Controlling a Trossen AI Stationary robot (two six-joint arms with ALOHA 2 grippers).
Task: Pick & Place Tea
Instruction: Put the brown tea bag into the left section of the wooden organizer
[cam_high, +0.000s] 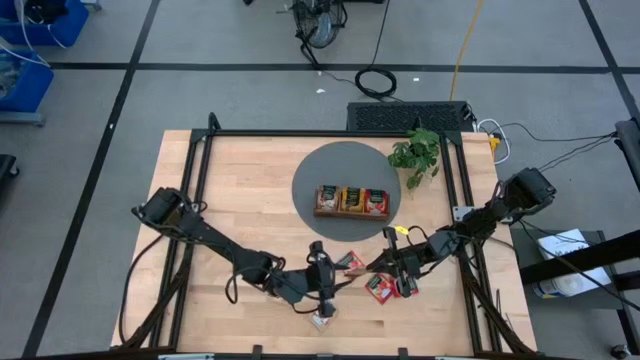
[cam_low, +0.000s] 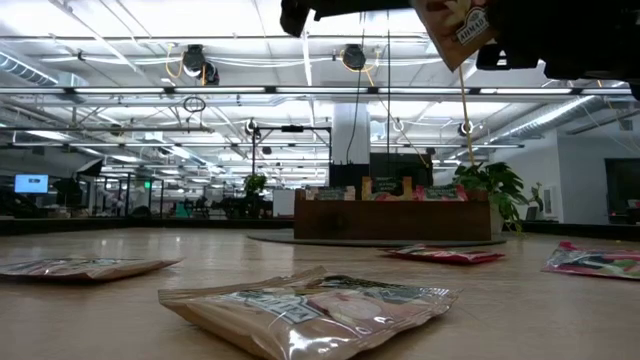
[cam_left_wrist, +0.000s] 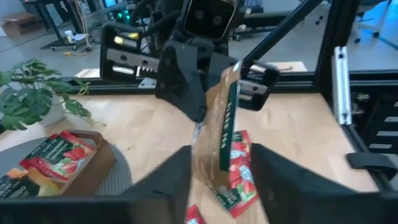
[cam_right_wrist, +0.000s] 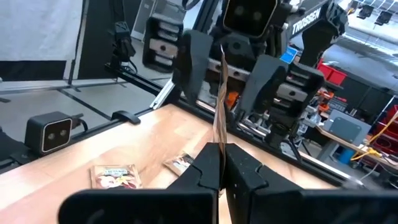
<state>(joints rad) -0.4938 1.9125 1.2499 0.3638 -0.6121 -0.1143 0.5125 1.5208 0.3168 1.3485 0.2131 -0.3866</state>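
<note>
The two arms meet over the front middle of the bench (cam_high: 250, 190), a held packet (cam_left_wrist: 219, 134) between them. The right gripper (cam_right_wrist: 219, 150) has its fingers pressed together on one end of this packet, which stands on edge, raised clear of the bench. In the low view it hangs at the top of the picture. It is beige-brown with a green strip along one side.

The left gripper (cam_left_wrist: 221, 154) faces the right one from the other side. Its fingers are partly open, one on each side of the packet's free end. I cannot tell whether either finger touches the packet.

More tea lies loose on the wood. Two red packets (cam_high: 384, 288) sit just beside each other, under the right arm. A pale packet (cam_high: 323, 320) lies at the front edge, below the left gripper, and the low view shows it nearest the camera, flat and crinkled. In that view a further packet (cam_low: 85, 267) lies off to the side, well apart from the others.

Behind the grippers a dark round mat (cam_high: 320, 165) carries the tray (cam_high: 352, 201). Its three compartments hold packets standing on end — dark-labelled, orange-yellow and red. The plant (cam_high: 418, 150) stands at the mat's rim, near the bench's back right corner.
</note>
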